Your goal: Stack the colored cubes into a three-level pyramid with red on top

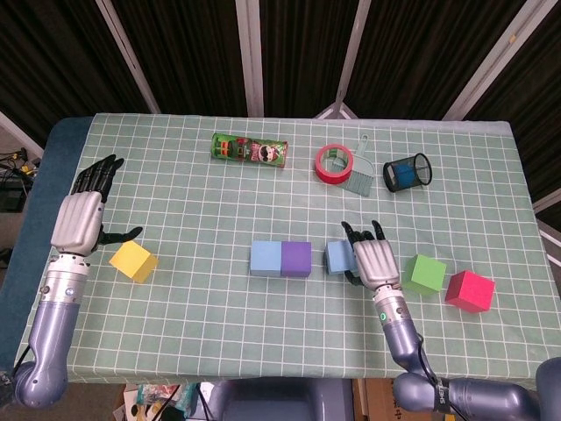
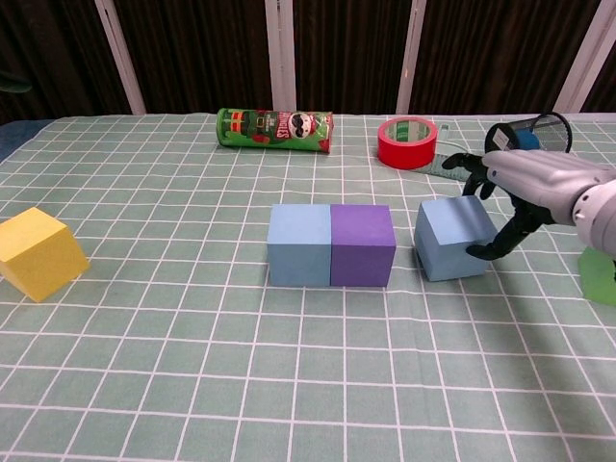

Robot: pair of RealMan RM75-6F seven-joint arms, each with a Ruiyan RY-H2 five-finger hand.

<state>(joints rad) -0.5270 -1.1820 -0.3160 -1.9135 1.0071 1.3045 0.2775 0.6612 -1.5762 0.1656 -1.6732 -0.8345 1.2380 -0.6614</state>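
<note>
At table centre we find two base cubes joined; the right hand apparently grasps the third blue cube beside them; upper levels remain unbuilt.

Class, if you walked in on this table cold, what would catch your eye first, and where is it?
Mid-table, the right hand presses a light blue cube toward a blue-and-purple pair of cubes, with a small gap left. The bright red cube sits at the right edge by a green cube, and a yellow cube waits near the left hand.
</note>
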